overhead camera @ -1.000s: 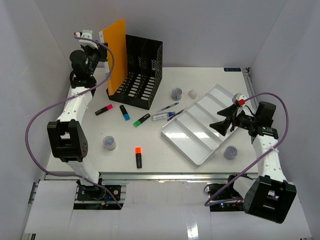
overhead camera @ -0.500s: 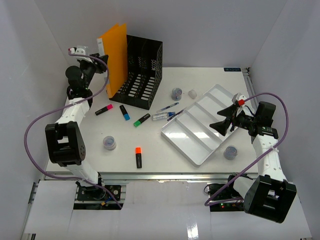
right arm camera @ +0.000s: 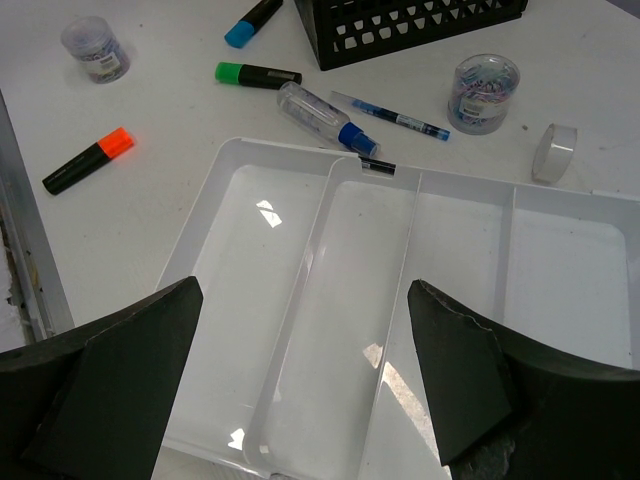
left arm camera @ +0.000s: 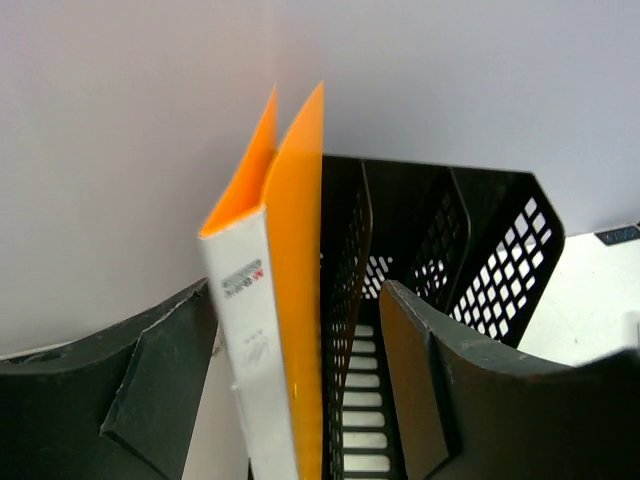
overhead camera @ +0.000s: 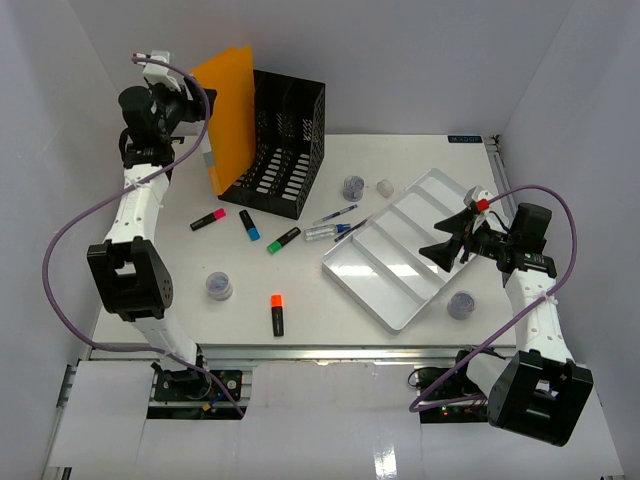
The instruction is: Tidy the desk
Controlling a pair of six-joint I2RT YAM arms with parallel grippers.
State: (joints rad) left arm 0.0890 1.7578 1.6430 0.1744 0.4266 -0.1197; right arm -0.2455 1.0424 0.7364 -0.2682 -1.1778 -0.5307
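The desk (overhead camera: 330,300) is a white tabletop strewn with stationery. An orange folder (overhead camera: 228,110) stands on edge at the back left, tilted against the outer left wall of the black file rack (overhead camera: 280,135). My left gripper (overhead camera: 192,103) hangs open just left of it. In the left wrist view the folder's white spine (left arm camera: 250,330) sits between the spread jaws of the left gripper (left arm camera: 297,295), with a gap on the right side. My right gripper (overhead camera: 445,245) is open and empty above the white compartmented tray (overhead camera: 385,280). The right gripper (right arm camera: 305,310) looks down into the tray's compartments (right arm camera: 350,300).
Highlighters lie loose: pink (overhead camera: 208,219), blue (overhead camera: 246,224), green (overhead camera: 284,239), orange (overhead camera: 277,313). A pen (overhead camera: 335,215) and a clear bottle (overhead camera: 325,232) lie left of the tray. Small jars (overhead camera: 219,286) (overhead camera: 354,186) (overhead camera: 461,304) and a tape roll (overhead camera: 384,187) stand around.
My left gripper has opened and let go of the orange folder. The folder now leans on the rack. The right arm has not moved.
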